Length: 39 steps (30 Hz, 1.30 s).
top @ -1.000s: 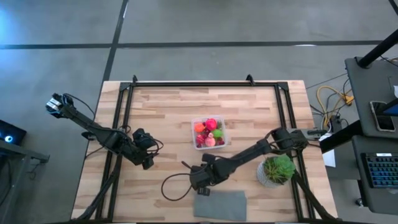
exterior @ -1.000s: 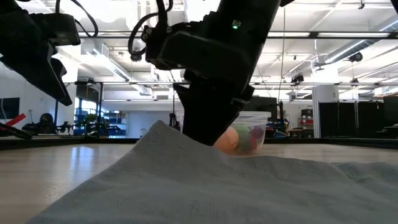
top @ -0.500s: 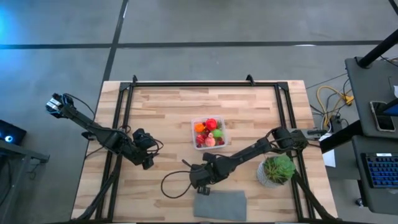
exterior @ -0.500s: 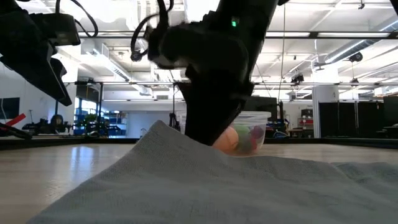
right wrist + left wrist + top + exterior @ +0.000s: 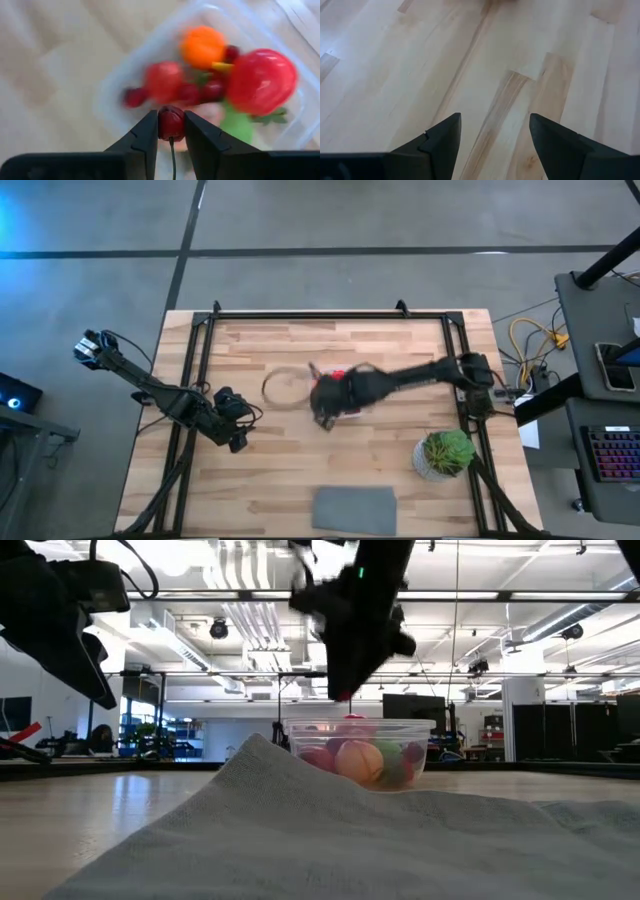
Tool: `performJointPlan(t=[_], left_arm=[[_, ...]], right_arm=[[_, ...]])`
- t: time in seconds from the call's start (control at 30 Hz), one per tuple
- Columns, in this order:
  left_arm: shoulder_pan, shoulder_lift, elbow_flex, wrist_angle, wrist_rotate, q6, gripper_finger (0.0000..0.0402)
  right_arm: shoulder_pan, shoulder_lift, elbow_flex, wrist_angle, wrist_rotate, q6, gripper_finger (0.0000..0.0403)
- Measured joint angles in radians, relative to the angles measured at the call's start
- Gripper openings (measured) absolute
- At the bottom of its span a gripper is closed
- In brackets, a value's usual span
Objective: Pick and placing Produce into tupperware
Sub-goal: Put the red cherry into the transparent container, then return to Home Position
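The clear tupperware [image 5: 107,95] stands mid-table with red, orange and green produce [image 5: 260,82] inside; in the low view it is the tub [image 5: 360,755] behind the cloth. My right gripper [image 5: 171,131] hangs above the tub's near-left part, shut on a small dark red berry [image 5: 171,122]. In the high view its blurred arm covers most of the tub [image 5: 340,377]. My left gripper [image 5: 237,442] waits open over bare wood at the table's left [image 5: 495,135]. My right gripper pinches the dark red berry by its two sides [image 5: 162,124] between its two fingers. The fingers slant down from above. The berry is lifted clear, over the tub [image 5: 347,697], and a thin dark stem [image 5: 172,150] runs back between the fingers.
A flat grey cloth [image 5: 354,508] lies at the near edge and fills the low view's foreground [image 5: 300,830]. A leafy potted plant [image 5: 445,452] stands near the right edge. A black frame [image 5: 205,330] runs around the tabletop.
My right gripper has risen from the table just beyond the grey cloth and swung fast toward the far edge. It now hangs over the tupperware, and its wrist has rolled on the way. The tub and my left arm have kept still.
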Motion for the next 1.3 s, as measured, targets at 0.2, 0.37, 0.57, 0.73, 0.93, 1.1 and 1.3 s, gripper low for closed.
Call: performJointPlan(t=[0.2, 0.37, 0.57, 0.73, 0.93, 1.1, 1.3], left_arm=[[0.0, 0.0, 0.0, 0.038, 0.0, -0.008, 0.0221], [0.0, 0.0, 0.0, 0.08, 0.004, -0.01, 0.0221], [0.008, 0.0, 0.0, 0.082, 0.002, -0.006, 0.0221], [0.009, 0.0, 0.022, 0.082, 0.002, -0.002, 0.0221], [0.009, -0.037, 0.074, 0.079, -0.004, 0.118, 0.0221], [0.009, -0.072, 0.123, 0.085, 0.05, 0.143, 0.0221], [0.009, -0.118, 0.135, 0.183, 0.086, 0.155, 0.0221]], right_arm=[[-0.134, -0.012, -0.063, 0.047, -0.207, -0.039, 0.0121], [-0.116, -0.007, -0.062, 0.044, -0.21, -0.048, 0.0181], [-0.08, -0.058, -0.048, 0.05, -0.093, -0.002, 0.0247], [-0.07, -0.133, -0.048, 0.088, -0.079, -0.024, 0.0276], [-0.039, -0.255, -0.048, 0.109, -0.077, -0.129, 0.0289], [-0.055, -0.342, -0.048, 0.075, -0.075, 0.002, 0.0289], [0.018, -0.441, -0.056, 0.125, -0.097, -0.117, 0.029]])
